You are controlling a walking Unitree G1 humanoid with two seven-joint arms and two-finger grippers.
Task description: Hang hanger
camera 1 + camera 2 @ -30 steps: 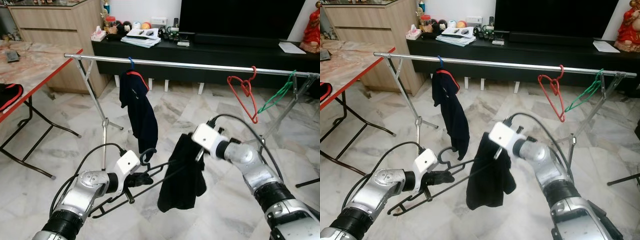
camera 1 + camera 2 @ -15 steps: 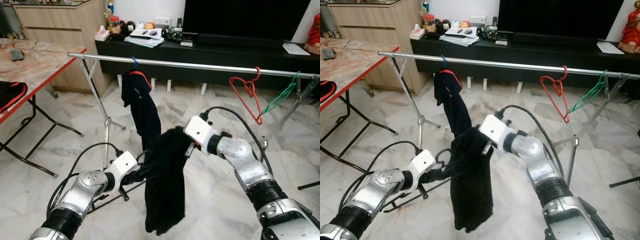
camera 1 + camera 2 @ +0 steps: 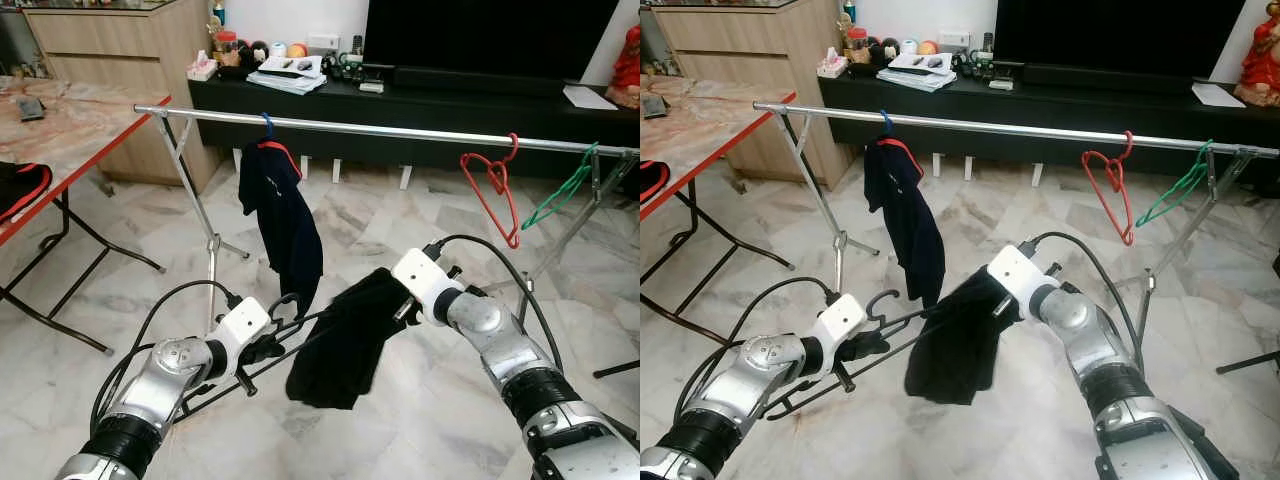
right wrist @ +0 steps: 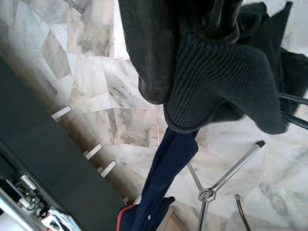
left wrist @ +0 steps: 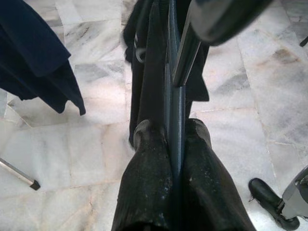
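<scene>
Black hanger (image 3: 262, 352) held low, short of the rail (image 3: 400, 131)
Your left gripper (image 5: 174, 144) pinches the hanger's bar; your right gripper (image 3: 405, 305) grips the dark garment (image 3: 340, 340) draped on it, beside the hung navy shirt (image 3: 283, 222)

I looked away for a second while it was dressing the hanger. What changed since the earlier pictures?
The right gripper, gripping the black garment, swung it toward the left gripper half a second ago, then drew back right, so the cloth now drapes along the black hanger. The left gripper still clamps the hanger. On the rail, the navy shirt, red hanger and green hanger are unchanged.
</scene>
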